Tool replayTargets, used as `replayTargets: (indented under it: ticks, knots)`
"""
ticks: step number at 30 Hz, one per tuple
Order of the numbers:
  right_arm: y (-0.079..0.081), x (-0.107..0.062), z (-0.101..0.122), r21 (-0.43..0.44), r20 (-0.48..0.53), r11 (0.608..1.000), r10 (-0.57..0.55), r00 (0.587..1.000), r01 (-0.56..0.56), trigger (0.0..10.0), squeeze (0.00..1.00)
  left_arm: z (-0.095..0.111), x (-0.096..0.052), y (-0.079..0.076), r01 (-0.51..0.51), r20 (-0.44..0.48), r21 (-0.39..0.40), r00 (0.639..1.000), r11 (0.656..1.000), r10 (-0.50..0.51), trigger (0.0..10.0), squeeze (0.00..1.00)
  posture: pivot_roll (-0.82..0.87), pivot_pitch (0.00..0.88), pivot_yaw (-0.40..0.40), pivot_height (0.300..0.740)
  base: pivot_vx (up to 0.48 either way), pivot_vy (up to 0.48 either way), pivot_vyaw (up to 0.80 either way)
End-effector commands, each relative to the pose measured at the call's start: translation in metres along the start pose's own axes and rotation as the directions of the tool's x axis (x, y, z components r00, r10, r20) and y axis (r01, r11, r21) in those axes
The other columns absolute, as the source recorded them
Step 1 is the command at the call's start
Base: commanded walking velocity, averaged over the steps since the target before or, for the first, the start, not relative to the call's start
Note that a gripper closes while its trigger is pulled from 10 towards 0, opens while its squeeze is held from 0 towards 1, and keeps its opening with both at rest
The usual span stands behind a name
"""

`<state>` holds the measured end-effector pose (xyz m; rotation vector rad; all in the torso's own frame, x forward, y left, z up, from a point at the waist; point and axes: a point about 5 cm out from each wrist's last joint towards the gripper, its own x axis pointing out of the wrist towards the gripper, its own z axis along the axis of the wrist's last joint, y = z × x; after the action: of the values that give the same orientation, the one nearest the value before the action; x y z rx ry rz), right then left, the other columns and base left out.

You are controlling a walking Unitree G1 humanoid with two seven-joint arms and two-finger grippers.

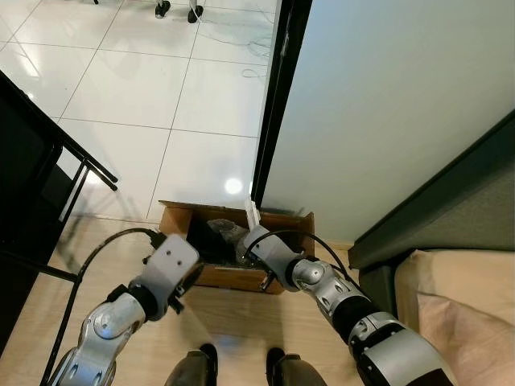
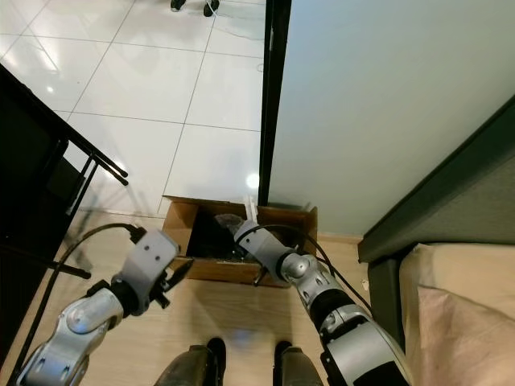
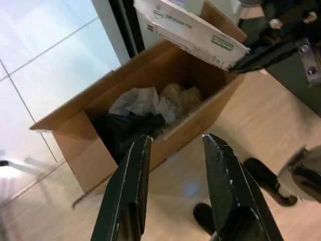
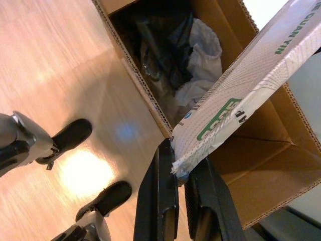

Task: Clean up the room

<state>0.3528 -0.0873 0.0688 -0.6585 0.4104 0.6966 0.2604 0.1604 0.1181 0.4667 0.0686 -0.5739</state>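
Packet (image 4: pixel 241 85), white and flat with green lettering, is sitting pinched by one corner between the two black fingers of the right gripper (image 4: pixel 181 173), which are closing on it so tightly that almost no gap is showing. It is being held slanting over the open mouth of the cardboard box (image 1: pixel 211 276), which serves here as the landmark: the packet's free end is reaching across the box above the contents, and in the left eye view it is standing up as a pale strip (image 1: pixel 253 214) at the far rim. Inside the box, crumpled white paper (image 3: pixel 143 100) and a dark bag or wrapping (image 4: pixel 165 45) are already lying, so part of the tidying appears to be done. The left gripper (image 3: pixel 175 165) is hovering just in front of the box on the near side, its fingers standing clearly apart and gripping nothing. The box itself is resting on the wooden floor (image 1: pixel 233 322) at the foot of a pale wall (image 1: pixel 386 104), right where the wood is meeting white tiles (image 1: pixel 161 88) beyond it. To the right of the box, the corner of a bed (image 1: pixel 459 289) is showing; to its left, a black frame (image 1: pixel 48 177) is standing. Judging by this, the packet is at the point of being dropped in; letting go is what remains, and whatever else is waiting elsewhere in the room cannot be told.
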Motion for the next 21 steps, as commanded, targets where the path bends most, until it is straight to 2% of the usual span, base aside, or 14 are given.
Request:
replayTargets:
  ticks: [1, 8, 9, 10, 11, 16, 17, 21]
  knots:
    - [0.0085, 0.001, -0.0084, -0.021, -0.033, 0.999, 0.031, 0.999, -0.031, 10.0, 0.0, -0.0059, -0.0046, -0.0055, 0.035, -0.023, 0.004, 0.999, 0.999, -0.035, 10.0, 0.0, 0.06, 0.453, -0.038, 0.74, 0.0, 0.0, 0.0]
    - [0.0097, 0.0019, -0.0084, -0.064, -0.045, 0.998, 0.019, 0.999, -0.021, 10.0, 0.0, -0.0057, -0.0058, -0.0018, 0.02, -0.017, 0.003, 1.0, 1.0, -0.02, 10.0, 0.0, 0.06, 0.454, -0.039, 0.74, 0.0, 0.0, 0.0]
    - [0.0099, 0.002, -0.0082, -0.053, -0.044, 0.998, 0.021, 0.999, -0.024, 10.0, 0.12, -0.005, -0.0056, -0.0018, 0.019, -0.013, -0.007, 1.0, 1.0, -0.019, 10.0, 0.0, 0.06, 0.453, -0.045, 0.74, 0.0, 0.0, 0.0]
    - [0.0101, 0.0021, -0.0081, -0.045, -0.045, 0.999, 0.025, 0.999, -0.027, 10.0, 0.82, -0.0045, -0.0055, -0.0021, 0.02, -0.01, -0.017, 1.0, 1.0, -0.02, 10.0, 0.0, 0.06, 0.453, -0.045, 0.74, 0.0, 0.0, 0.0]
    - [0.0109, 0.0021, -0.0086, -0.034, -0.046, 0.999, 0.037, 0.998, -0.039, 10.0, 1.0, -0.0042, -0.0053, -0.0023, 0.021, -0.009, -0.02, 1.0, 1.0, -0.021, 10.0, 0.0, 0.06, 0.454, -0.045, 0.74, 0.0, 0.0, 0.0]
    - [0.0098, 0.0021, -0.0086, -0.06, -0.052, 0.998, 0.021, 0.998, -0.024, 10.0, 1.0, -0.0046, -0.0047, -0.002, 0.019, -0.012, -0.024, 1.0, 1.0, -0.02, 10.0, 0.0, 0.06, 0.454, -0.042, 0.74, 0.0, 0.0, 0.0]
    - [0.0095, 0.0021, -0.0082, -0.068, -0.05, 0.997, 0.016, 0.999, -0.02, 10.0, 0.0, -0.0048, -0.0044, -0.0022, 0.02, -0.013, -0.021, 1.0, 1.0, -0.021, 10.0, 0.0, 0.06, 0.453, -0.042, 0.74, 0.0, 0.0, 0.0]
    - [0.0078, 0.002, -0.0075, -0.069, -0.046, 0.998, 0.0, 0.999, -0.003, 10.0, 0.0, -0.0055, -0.0034, -0.0029, 0.024, -0.019, -0.009, 1.0, 1.0, -0.024, 10.0, 0.0, 0.06, 0.452, -0.041, 0.74, 0.0, 0.0, 0.0]
